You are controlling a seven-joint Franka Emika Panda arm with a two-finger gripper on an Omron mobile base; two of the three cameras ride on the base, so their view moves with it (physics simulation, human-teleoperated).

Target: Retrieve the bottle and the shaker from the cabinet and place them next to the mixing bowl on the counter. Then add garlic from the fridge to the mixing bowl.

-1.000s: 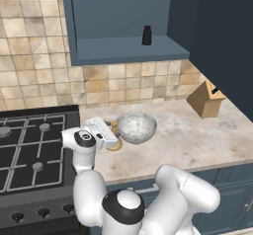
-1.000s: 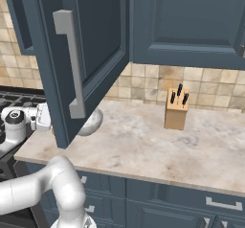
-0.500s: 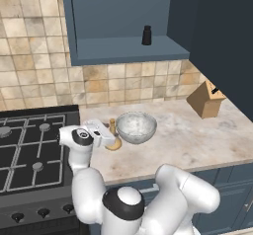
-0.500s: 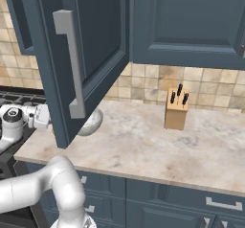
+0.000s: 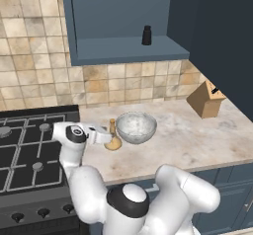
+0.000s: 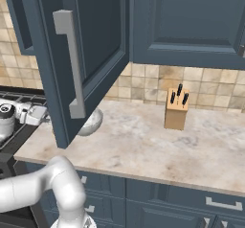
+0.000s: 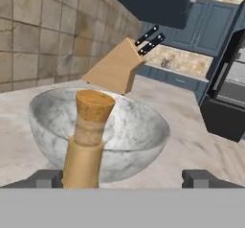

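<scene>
**Backing off the bottle without tipping it**

Releasing cleanly is the job here, and the room to do it in is tight. Ahead of the gripper the tabletop [image 5: 197,135] runs away broad and bare toward a knife block [image 5: 206,99] at the far wall; up and beyond the gripper hangs the cabinet [image 5: 123,26] with its door swung wide, and the shaker [image 5: 147,35] stands on its shelf, well above and past the hand. That is the next thing to fetch, to my judgement, with the garlic errand after it.

Just beyond the gripper sits the mixing bowl [image 7: 100,131], upright, and close in front of it the bottle [image 7: 88,136] stands on its base on the tabletop, its corked neck rising between the finger tips in the hand view. It sits nearer one tip than the other, so it is off centre in the gap. The gripper [image 5: 103,137] is spread wide, with daylight showing only on the right side of the bottle; nothing is pinched.

To finish well, I would draw the hand straight back along its own line, away from bowl and bottle, keeping the jaws wide and level until both tips are clear of the bulbous base. A sideways swing or an early lift could clip the thin neck on the near side and topple it against the bowl. Only once clear should the arm rise toward the shelf.
</scene>
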